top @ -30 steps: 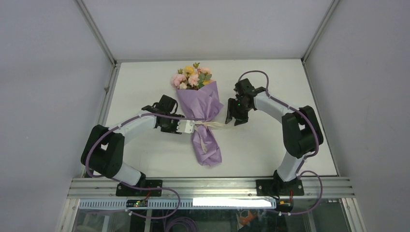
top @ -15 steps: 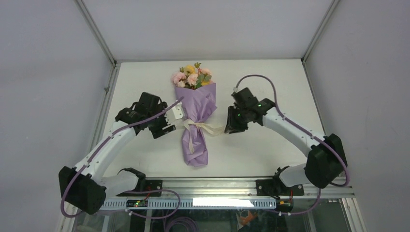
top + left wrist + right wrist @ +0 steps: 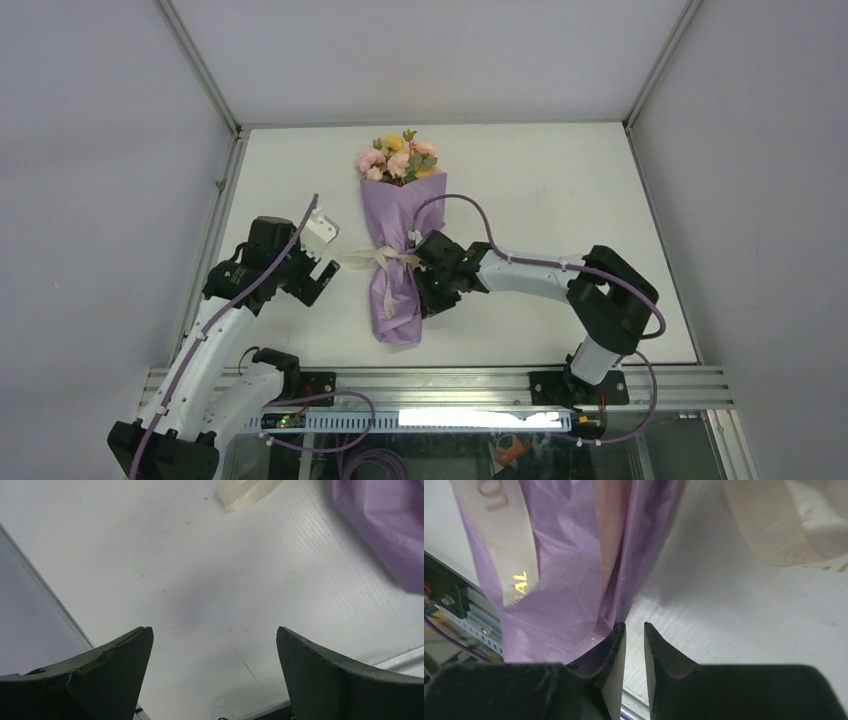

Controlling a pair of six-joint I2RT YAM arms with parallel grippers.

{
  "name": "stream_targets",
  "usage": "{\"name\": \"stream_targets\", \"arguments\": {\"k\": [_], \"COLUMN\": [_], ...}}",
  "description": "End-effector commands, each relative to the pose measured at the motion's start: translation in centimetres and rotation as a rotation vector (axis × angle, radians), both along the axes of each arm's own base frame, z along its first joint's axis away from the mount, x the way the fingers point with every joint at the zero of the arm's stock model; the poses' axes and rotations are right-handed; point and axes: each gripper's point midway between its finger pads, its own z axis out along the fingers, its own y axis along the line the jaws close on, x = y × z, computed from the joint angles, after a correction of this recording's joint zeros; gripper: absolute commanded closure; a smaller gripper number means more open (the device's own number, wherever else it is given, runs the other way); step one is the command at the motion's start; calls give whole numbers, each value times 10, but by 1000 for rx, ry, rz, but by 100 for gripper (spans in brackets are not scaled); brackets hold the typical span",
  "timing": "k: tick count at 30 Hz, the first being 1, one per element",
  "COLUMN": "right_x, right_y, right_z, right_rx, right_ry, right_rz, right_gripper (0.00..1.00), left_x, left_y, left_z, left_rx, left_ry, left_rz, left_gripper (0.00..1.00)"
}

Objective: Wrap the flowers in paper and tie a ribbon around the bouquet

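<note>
Top external view shows you the left jaws spread wide and empty over the desk [image 3: 560, 200], left of the bouquet [image 3: 400, 215]. It lies mid-desk, flowers [image 3: 398, 160] at the far end, ribbon [image 3: 372, 257] tied round its waist. Your right jaws sit against the paper [image 3: 395, 310] at its right edge, parted only a slit, nothing visible between them.

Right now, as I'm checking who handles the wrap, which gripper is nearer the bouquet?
Right. The right gripper is against the lower right edge of the bouquet; the left gripper is open, off to its left, apart from it.
</note>
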Motion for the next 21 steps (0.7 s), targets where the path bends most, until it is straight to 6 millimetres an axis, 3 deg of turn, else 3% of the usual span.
{"name": "stream_targets", "arguments": {"k": [1,4,5,7,10,12,15,21], "right_x": [9,29,38,58,92,110,119,113], "right_y": [33,8,-5,-40,-122,-185,-253,-340], "right_z": [16,33,41,66,95,113,124,120], "right_rx": [65,12,12,37,-16,-50,-71,-242], "right_ry": [-108,-215,-248,-301,-397,-481,-635,-861], "right_rz": [75,-20,-68,-175,-401,-591,-795,-1250], "right_gripper": [77,76,72,56,16,5,1,1], "left_x": [20,25,26,30,38,45,53,55], "left_y": [7,4,4,4,7,13,23,46], "left_z": [28,36,36,34,33,29,21,2], "left_rx": [-143,-237,-266,-325,-409,-450,-511,-565], "left_ry": [-141,-173,-180,-191,-220,-243,-283,-347], "left_rz": [236,293,319,380,474,529,608,747], "left_gripper": [1,1,1,1,1,1,1,1]}}
